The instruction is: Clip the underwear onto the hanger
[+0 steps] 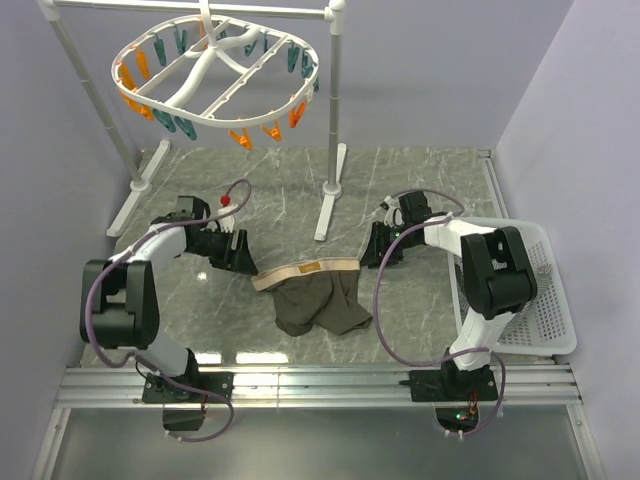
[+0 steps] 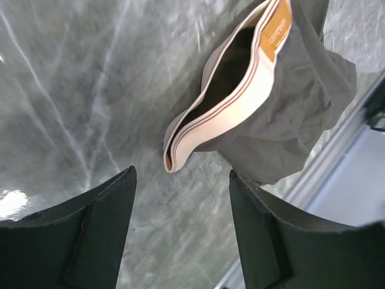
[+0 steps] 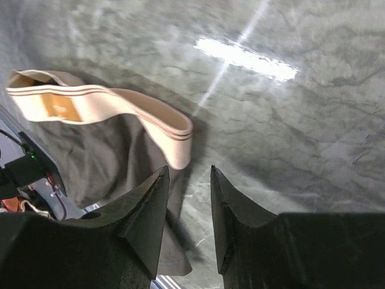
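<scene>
Grey marbled table fills the space between pale walls. On it we see the underwear lying in a loose heap near the front edge, between the two arms. Its tan waistband faces away from the bases and gapes slightly open, with the small label showing.

We find the left gripper low over the table just beside the waistband's left end, its fingers spread wide with nothing between them. The right gripper sits just beside the waistband's right end. Its fingers are parted by a narrower gap and likewise pinch nothing.

The hanger hangs from the white rail stand at the back left, well apart from the cloth. None of its orange and teal clothespins that we can see holds anything.

We judge the task to be at its very start: nothing is clipped, and the underwear rests wholly on the table. What remains, as we read it, is nearly everything. The waistband has to be taken by its ends and raised to the ring, then a pin opened and the band set in it
</scene>
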Controlling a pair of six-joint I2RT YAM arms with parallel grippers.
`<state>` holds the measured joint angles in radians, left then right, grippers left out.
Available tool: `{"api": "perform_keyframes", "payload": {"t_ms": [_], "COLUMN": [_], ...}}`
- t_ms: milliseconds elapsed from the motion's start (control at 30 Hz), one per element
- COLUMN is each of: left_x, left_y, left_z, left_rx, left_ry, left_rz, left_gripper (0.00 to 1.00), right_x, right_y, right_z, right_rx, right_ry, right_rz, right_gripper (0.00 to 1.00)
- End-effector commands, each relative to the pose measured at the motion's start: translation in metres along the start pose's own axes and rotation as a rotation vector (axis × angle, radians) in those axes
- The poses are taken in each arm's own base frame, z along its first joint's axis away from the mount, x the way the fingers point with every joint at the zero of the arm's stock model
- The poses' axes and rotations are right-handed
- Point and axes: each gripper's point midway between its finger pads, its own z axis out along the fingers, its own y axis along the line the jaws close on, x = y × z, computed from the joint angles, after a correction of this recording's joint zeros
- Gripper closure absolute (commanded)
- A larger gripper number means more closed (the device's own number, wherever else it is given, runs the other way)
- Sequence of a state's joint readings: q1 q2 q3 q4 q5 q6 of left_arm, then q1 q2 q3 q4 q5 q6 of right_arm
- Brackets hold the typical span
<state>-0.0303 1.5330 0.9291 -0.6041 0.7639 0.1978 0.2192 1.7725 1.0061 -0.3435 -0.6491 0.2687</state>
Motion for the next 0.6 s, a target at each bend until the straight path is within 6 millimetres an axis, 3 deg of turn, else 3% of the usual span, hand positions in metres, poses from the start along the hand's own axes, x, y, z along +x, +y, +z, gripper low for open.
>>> {"api": "perform_keyframes", "payload": {"t_ms": [0,267,467,567], "left_x": [-0.003,0.032,0.012,0.002], "left_y": [-0.006,0.005,0.015,0.020], "left_z": [0.004,0.024,0.027,0.029], "left_rx": [0.050,0.077,0.047,0.046], "left_ry": [0.029,0.177,0.108,0.084], "left_rz": [-0.107,-0.282,-0.266,-0.240], "left_gripper": [0.32,0.48,0.49,0.59], "right_x": [-0.006,-0.004,-0.004,-0.005], "right_y": [0.004,0.003,0.008,0.010], "right_z": [0.007,0.017,0.023,0.025], "right_rx": [-0.015,-0.025,-0.040,-0.047], "right_ry": [0.003,0.036,0.051,0.055], "right_rz": [-0.013,-0.002,-0.010,-0.011], "right_gripper": [0.58,0.58,0.58,0.58]}}
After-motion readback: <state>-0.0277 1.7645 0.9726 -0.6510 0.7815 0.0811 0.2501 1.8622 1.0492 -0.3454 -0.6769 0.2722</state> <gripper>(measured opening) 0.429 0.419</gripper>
